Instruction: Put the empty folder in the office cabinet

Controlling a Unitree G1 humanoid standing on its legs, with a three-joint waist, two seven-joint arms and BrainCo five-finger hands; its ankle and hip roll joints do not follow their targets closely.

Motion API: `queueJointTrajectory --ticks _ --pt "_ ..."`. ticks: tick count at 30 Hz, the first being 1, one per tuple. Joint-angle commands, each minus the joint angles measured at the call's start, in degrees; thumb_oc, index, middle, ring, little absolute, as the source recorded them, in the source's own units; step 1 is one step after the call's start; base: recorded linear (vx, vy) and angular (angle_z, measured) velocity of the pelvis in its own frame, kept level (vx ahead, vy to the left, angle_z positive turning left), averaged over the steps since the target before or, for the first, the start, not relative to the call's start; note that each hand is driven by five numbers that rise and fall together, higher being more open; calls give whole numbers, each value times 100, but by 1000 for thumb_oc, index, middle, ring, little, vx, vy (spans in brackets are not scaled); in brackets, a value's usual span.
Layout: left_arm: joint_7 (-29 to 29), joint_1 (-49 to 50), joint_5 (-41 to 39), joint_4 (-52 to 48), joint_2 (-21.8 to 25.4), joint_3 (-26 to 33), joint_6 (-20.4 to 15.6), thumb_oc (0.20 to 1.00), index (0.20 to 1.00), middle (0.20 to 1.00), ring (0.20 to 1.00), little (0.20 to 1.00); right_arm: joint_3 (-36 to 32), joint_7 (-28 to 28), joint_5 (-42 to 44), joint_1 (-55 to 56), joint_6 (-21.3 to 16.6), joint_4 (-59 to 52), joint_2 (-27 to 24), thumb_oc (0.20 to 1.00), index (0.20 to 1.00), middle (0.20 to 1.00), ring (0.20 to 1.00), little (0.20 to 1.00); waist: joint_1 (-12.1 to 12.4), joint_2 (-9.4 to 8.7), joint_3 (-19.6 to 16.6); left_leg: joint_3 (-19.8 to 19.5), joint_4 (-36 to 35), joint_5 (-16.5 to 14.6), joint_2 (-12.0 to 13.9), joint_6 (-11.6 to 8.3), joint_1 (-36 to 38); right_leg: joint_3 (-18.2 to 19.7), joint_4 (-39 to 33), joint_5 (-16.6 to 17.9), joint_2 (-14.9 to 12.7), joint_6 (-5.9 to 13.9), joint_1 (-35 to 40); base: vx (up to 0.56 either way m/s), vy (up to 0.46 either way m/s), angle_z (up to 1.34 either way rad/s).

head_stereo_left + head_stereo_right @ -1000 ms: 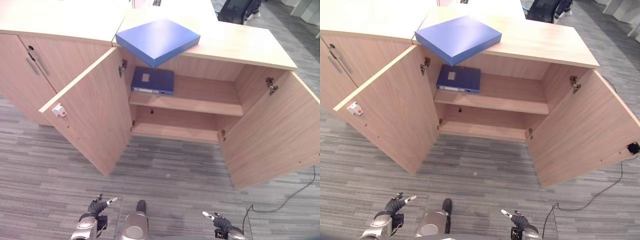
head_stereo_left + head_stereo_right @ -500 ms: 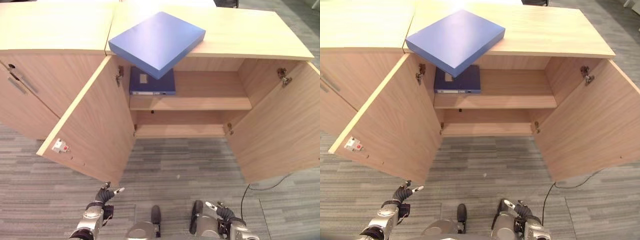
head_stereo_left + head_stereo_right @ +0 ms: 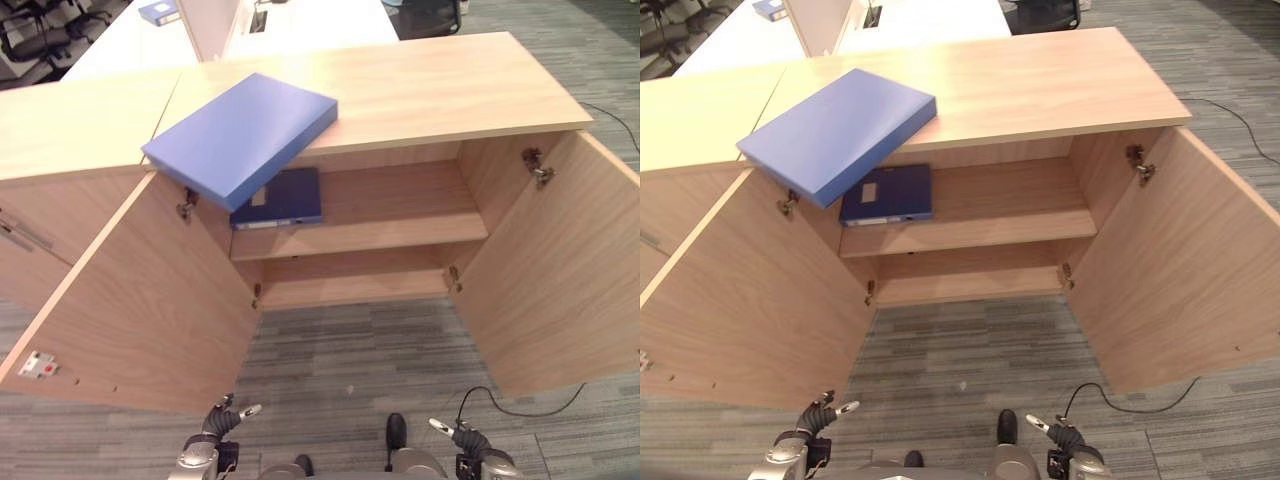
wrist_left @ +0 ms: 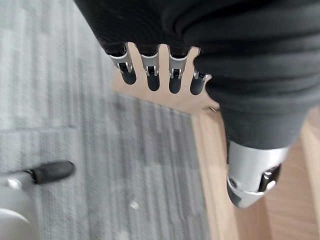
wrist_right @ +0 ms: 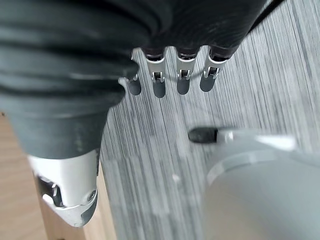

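A large blue folder lies flat on the wooden cabinet top, its near corner jutting out over the open left door. Inside the cabinet, a darker blue folder lies flat at the left end of the upper shelf. My left hand hangs well above the floor, in front of the cabinet, with straight fingers holding nothing. My right hand hangs just as high on the other side, its fingers straight and empty too.
Both cabinet doors stand wide open: the left door and the right door. The lower shelf is bare. A closed cabinet adjoins on the left. A white desk stands behind. Grey carpet lies between me and the cabinet.
The whole picture has shifted, so the camera has moved. Both folders keep their places on the cabinet. Both hands stay empty.
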Motion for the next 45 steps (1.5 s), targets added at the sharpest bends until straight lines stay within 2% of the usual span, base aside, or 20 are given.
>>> queueJointTrajectory --ticks 1,5,6,7,8,9,12,14,17,19,20,24,27,29,32,39,40,41,44,45 --pt "55 -394 91 9 233 120 -135 1000 1000 1000 1000 1000 56 42 -153 -107 -53 -23 7 1000 1000 1000 1000 1000 5 -65 211 -260 -19 58 246 -378 -430 -27 516 -741 -427 529 51 35 -153 5" --pt "59 -412 -19 -13 154 101 -119 1000 1000 1000 1000 1000 106 47 -164 -60 -75 -89 -89 1000 1000 1000 1000 1000 -15 -21 246 -311 259 179 484 -556 -549 -178 484 -963 -283 396 253 26 -211 16" --pt "58 -478 -57 -45 117 56 -118 1000 1000 1000 1000 1000 116 44 -184 -48 -76 -136 -146 1000 1000 1000 1000 1000 -47 -43 328 -324 706 386 515 -662 -752 -301 454 -1005 -275 335 366 -11 -164 18" --pt "58 -480 -57 -45 116 56 -118 1000 1000 1000 1000 1000 115 44 -184 -49 -75 -137 -146 1000 1000 1000 1000 1000 -61 -41 327 -342 726 379 516 -665 -771 -315 452 -1005 -274 334 367 -44 -216 27" --pt "49 -520 -67 -126 100 9 -117 1000 1000 1000 1000 1000 112 26 -183 -37 -84 -182 -201 1000 1000 1000 1000 1000 -107 -124 428 -104 1218 552 567 -701 -957 -413 431 -1045 -308 269 476 -29 -105 23" --pt "49 -521 -67 -127 101 10 -116 1000 1000 1000 1000 1000 112 26 -183 -38 -84 -183 -201 1000 1000 1000 1000 1000 -111 -122 429 -111 1235 545 570 -703 -969 -417 430 -1044 -306 267 476 -24 -152 34" --pt "21 -501 -49 -172 71 10 -89 1000 1000 1000 1000 1000 109 16 -194 -39 -52 -113 -239 1000 1000 1000 1000 1000 -149 -196 460 527 1573 541 788 -623 -1069 -547 332 -1095 -311 226 660 23 -92 11" --pt "0 -473 9 -113 49 3 -64 1000 1000 1000 1000 1000 91 10 -200 -44 -38 -57 -261 1000 1000 1000 1000 1000 -112 -214 437 656 1486 362 670 -539 -1155 -570 241 -1116 -279 228 748 70 -70 -21" --pt "-3 -467 75 29 25 -38 -57 1000 1000 1000 1000 1000 81 -10 -170 -62 -41 -21 -273 1000 1000 1000 1000 1000 1 -266 408 405 1226 172 203 -430 -1375 -561 128 -1089 -250 238 795 80 -28 7" --pt "-6 -466 81 58 19 -46 -58 1000 1000 1000 1000 1000 87 -24 -168 -70 -48 1 -267 1000 1000 1000 1000 1000 35 -274 400 317 1065 178 59 -409 -1396 -573 95 -1090 -225 256 818 98 16 2" --pt "-13 -467 96 156 2 -59 -76 1000 1000 1000 1000 1000 115 -53 -187 -109 -57 32 -240 1000 1000 1000 1000 1000 157 -284 374 167 726 361 -139 -376 -1619 -520 33 -1100 -144 302 874 117 37 -11" --pt "-23 -458 88 205 14 -60 -90 1000 1000 1000 1000 1000 155 -72 -202 -155 -65 28 -196 1000 1000 1000 1000 1000 290 -339 390 102 722 551 -147 -403 -1897 -419 17 -1158 -132 326 986 125 53 -8" --pt "-67 -428 188 281 23 -84 -64 1000 1000 1000 1000 1000 237 -40 -359 -162 -48 75 -110 1000 1000 1000 1000 1000 330 -336 293 40 280 575 -196 -255 -1618 -330 33 -1214 -106 365 1037 181 183 -45" --pt "-102 -564 304 241 77 -169 -64 1000 1000 1000 1000 1000 194 -55 -279 -210 -43 65 -36 1000 1000 1000 1000 1000 248 -355 184 211 -102 653 -332 -141 -1501 -194 41 -1206 -202 451 886 79 204 -15" --pt "-105 -586 353 219 110 -181 -86 1000 1000 1000 1000 1000 207 -45 -269 -210 -42 67 10 1000 1000 1000 1000 1000 228 -390 127 240 -146 622 -400 -84 -1473 -141 131 -1237 -260 485 856 105 161 6" --pt "-95 -616 315 107 287 -51 -54 1000 1000 1000 1000 1000 200 1 -227 -271 -28 44 152 1000 1000 1000 1000 1000 264 -457 180 276 -224 423 -516 161 -1256 15 1441 -1332 -322 683 316 89 148 8" --pt "-87 -606 287 119 324 10 -43 1000 1000 1000 1000 1000 216 -3 -250 -321 -23 51 181 1000 1000 1000 1000 1000 280 -426 286 368 -228 362 -461 227 -1157 -143 2034 -1225 -339 790 75 56 129 -7" --pt "-87 -608 286 119 324 11 -43 1000 1000 1000 1000 1000 216 -3 -250 -323 -23 51 181 1000 1000 1000 1000 1000 284 -428 287 372 -227 361 -464 230 -1159 -137 2052 -1232 -344 794 62 56 115 -20" --pt "-127 -532 266 112 344 32 -40 1000 1000 1000 1000 1000 136 -18 -252 -288 -33 55 194 1000 1000 1000 1000 1000 254 -330 361 438 -233 239 -433 285 -937 -547 2742 -968 -479 892 -143 120 113 -17" --pt "-137 -519 284 112 352 28 -40 1000 1000 1000 1000 1000 105 -21 -244 -260 -37 61 201 1000 1000 1000 1000 1000 254 -336 353 442 -227 207 -442 275 -897 -661 2696 -932 -558 864 -116 173 65 -4"
